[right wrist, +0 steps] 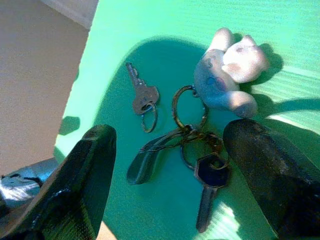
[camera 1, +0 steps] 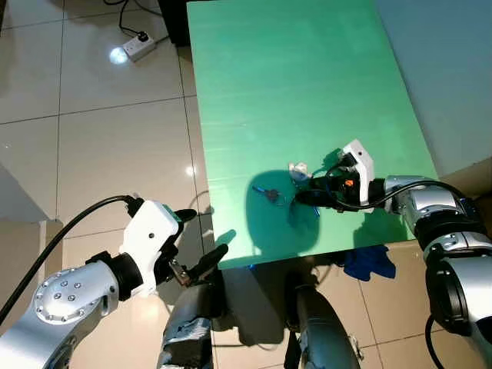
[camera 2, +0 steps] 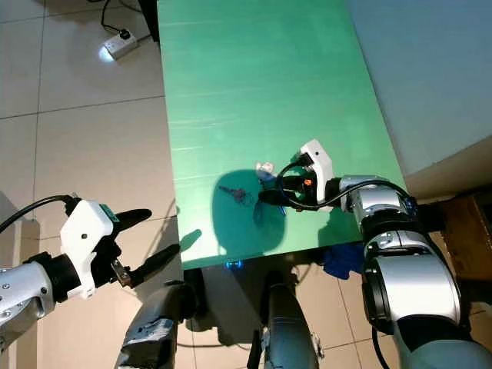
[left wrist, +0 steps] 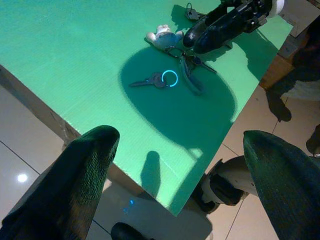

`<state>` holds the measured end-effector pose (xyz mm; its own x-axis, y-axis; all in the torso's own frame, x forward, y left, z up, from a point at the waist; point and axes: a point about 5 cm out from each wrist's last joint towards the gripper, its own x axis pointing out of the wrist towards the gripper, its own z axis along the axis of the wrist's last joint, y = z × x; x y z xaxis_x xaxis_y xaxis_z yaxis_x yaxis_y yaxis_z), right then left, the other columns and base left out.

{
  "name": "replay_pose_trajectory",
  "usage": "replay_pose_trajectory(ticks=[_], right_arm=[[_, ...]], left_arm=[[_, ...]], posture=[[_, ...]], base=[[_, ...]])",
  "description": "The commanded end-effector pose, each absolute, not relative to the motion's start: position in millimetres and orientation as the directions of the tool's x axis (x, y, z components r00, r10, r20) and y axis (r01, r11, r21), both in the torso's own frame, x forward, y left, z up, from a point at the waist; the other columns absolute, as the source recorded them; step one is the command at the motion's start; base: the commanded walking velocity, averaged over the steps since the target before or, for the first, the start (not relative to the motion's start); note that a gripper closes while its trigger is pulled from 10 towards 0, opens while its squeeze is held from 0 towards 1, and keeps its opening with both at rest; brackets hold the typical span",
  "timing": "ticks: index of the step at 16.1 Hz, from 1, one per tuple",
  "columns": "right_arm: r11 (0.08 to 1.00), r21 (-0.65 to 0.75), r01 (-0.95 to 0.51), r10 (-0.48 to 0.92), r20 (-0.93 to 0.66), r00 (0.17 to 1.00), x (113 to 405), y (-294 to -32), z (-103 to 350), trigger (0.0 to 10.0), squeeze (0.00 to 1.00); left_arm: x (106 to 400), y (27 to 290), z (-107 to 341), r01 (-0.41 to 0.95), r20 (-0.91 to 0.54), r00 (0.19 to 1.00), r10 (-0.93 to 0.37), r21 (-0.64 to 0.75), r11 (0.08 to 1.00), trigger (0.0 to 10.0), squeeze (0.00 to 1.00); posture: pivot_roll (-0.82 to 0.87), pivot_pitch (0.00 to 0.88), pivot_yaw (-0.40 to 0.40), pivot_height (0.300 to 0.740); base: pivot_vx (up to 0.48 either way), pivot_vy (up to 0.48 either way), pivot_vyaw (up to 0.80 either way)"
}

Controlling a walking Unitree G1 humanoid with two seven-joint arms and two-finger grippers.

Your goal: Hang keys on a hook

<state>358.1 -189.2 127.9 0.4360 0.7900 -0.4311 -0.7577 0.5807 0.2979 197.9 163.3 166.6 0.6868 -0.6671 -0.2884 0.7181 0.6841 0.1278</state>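
Left gripper (camera 1: pixel 201 240) spread, idle off the table's near-left edge (camera 1: pixel 201 154) over tile floor (camera 1: pixel 92 146), out of the way. Single key (right wrist: pixel 143 96) lying apart on green top. Key bunch (right wrist: pixel 192 145) with figurine charm (right wrist: pixel 227 67) flat near front edge, well in from the drop. Right gripper (right wrist: pixel 165 180) spread, straddling bunch, probably lining up pinch. No hook seen. Open tabletop beyond.
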Motion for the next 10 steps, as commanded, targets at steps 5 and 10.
replay_pose_trajectory(ticks=[5, 10], right_arm=[[0.563, 0.342, -0.752, 0.798, -0.46, 0.388, 349.5, -196.5, 118.0, 10.0, 0.0], [0.592, 0.309, -0.745, 0.771, -0.486, 0.411, 348.4, -205.4, 117.1, 10.0, 0.0]], left_arm=[[191.1, 159.9, 160.9, 0.727, -0.301, 0.675, -0.673, 0.117, 0.677, 10.0, 0.0], [191.5, 160.3, 155.3, 0.731, -0.303, 0.67, -0.678, 0.115, 0.672, 10.0, 0.0]], posture=[[-0.01, 0.461, -0.012, 0.74], [-0.02, 0.457, -0.005, 0.74]], base=[[0.0, 0.0, 0.0], [0.0, 0.0, 0.0]])
